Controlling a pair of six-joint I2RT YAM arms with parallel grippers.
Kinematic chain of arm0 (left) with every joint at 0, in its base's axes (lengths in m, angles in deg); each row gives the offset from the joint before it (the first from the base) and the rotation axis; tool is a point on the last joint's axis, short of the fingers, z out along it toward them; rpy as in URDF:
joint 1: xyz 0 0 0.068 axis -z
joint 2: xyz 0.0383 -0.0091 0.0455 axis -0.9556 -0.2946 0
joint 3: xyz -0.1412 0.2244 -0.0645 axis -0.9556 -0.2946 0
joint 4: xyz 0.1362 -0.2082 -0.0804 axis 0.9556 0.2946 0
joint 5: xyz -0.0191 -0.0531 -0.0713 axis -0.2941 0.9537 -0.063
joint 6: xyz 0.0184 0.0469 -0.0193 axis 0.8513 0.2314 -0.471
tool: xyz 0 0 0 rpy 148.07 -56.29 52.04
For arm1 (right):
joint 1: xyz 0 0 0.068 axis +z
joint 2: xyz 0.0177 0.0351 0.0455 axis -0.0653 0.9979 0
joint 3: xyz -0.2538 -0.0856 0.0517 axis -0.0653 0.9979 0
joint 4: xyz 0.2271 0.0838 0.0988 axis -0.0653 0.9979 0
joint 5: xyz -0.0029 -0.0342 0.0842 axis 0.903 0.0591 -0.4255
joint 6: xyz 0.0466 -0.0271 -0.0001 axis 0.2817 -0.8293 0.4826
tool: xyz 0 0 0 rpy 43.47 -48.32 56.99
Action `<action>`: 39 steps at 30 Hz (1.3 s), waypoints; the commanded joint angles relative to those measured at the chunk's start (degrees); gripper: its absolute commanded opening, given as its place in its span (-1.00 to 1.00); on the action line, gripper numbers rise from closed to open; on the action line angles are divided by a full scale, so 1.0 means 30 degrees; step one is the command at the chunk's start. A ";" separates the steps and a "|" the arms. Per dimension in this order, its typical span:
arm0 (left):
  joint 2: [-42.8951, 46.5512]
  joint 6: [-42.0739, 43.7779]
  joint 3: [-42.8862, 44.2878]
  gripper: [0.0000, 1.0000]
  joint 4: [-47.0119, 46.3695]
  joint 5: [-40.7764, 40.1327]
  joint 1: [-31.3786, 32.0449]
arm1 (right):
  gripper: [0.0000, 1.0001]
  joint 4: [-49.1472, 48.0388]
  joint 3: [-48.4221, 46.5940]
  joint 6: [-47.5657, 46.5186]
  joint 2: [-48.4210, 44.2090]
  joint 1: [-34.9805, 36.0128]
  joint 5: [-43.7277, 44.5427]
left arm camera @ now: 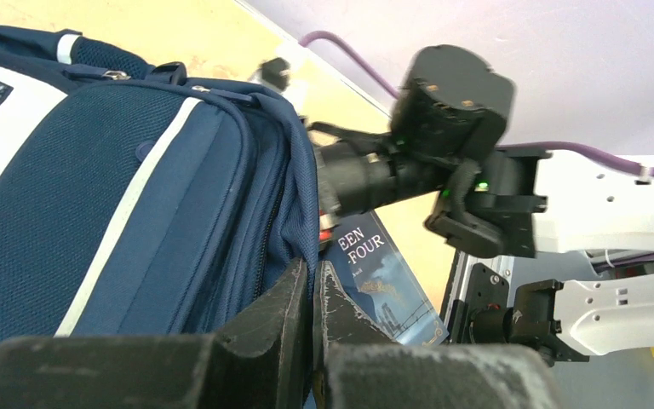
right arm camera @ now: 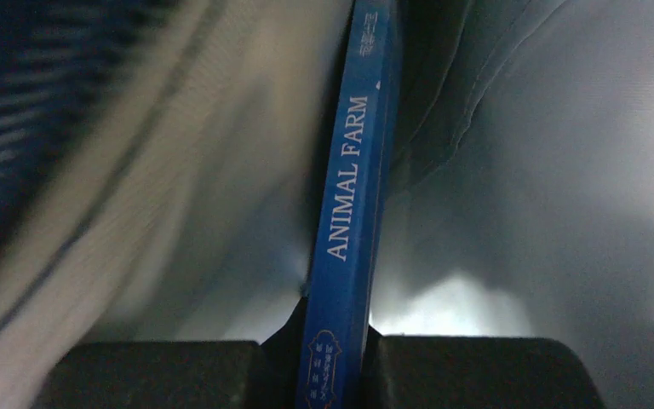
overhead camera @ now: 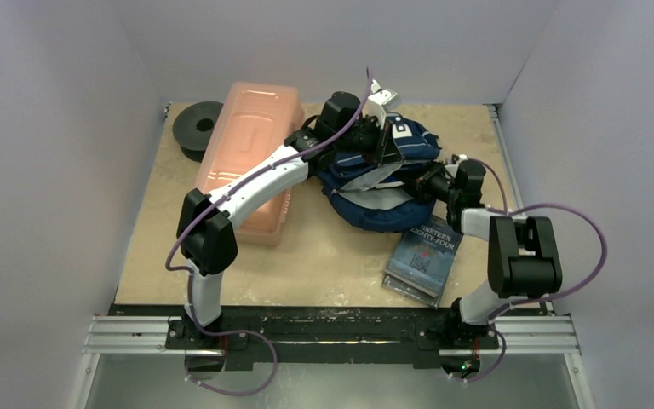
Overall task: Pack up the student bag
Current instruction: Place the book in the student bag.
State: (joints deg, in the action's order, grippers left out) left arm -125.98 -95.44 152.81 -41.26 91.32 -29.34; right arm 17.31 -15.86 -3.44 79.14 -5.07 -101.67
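The counter (overhead camera: 332,256) is showing bare room at front centre, between the arms. The pink box (overhead camera: 251,141) is lying lengthwise at left, near the bag (overhead camera: 373,209). The bag is sitting slumped at back centre, navy with grey stripes, its top partly hidden by the left arm. Nineteen Eighty-Four (overhead camera: 424,256) is lying just beside it, near the right arm. The left gripper (left arm camera: 313,281) is pinching the bag's fabric edge, almost closed. The right gripper (right arm camera: 332,328) is clamping Animal Farm (right arm camera: 353,170), spine facing its camera, among grey fabric folds too blurred at left to make out.
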 commanded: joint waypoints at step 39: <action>-0.4610 -0.0202 0.5960 -0.96 0.4612 0.0565 -0.1702 | 0.91 2.1072 -0.0851 -1.4114 -1.1986 -0.1295 0.6317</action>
State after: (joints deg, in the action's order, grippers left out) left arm -138.95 -100.97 164.63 -31.84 92.80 -34.60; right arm 89.74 -18.20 -46.19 40.17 -9.22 -76.08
